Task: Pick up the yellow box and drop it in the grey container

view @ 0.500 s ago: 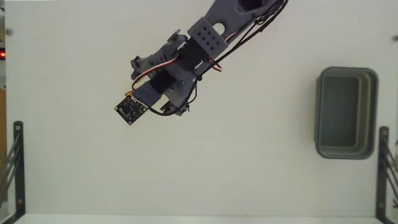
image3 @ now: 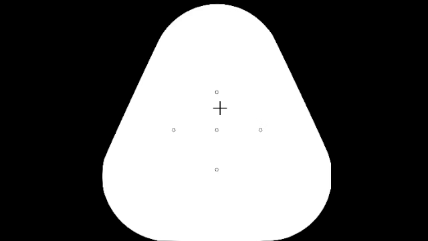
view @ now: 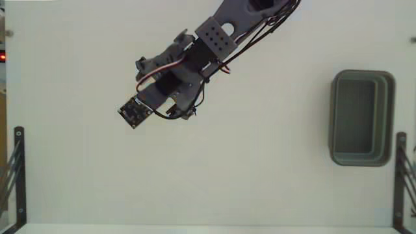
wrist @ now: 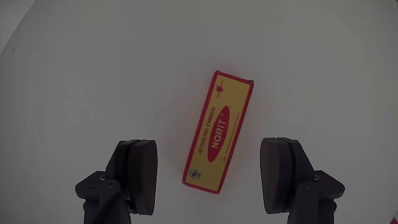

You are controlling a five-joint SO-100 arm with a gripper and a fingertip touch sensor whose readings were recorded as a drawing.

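Yellow box (wrist: 218, 132), card, flat and elongated, red edging, red oval label reading NORIT. Lying flat on the white table (wrist: 74, 68) in the wrist view, tilted with its top end leaning right. Positioned between the two dark finger pads (wrist: 142, 175), touching neither (clear table visible on both sides). Hidden beneath the arm in the fixed view.

Gripper (wrist: 211, 177), two-finger, dark grey. Jaws spread wide, nothing held, lower end of the box lying between them.

Arm (view: 195, 62), dark grey with black and red cabling, entering from the top edge of the fixed view and reaching down-left; small circuit board (view: 135, 113) at its lowest end.

Grey container (view: 386, 117), grey-green plastic tub, rounded corners, thick rim. Standing at the right side of the fixed view, well apart from the arm. Interior visible: no contents seen (floor bare).

Black metal brackets (view: 18, 170) at the lower left and lower right corners.
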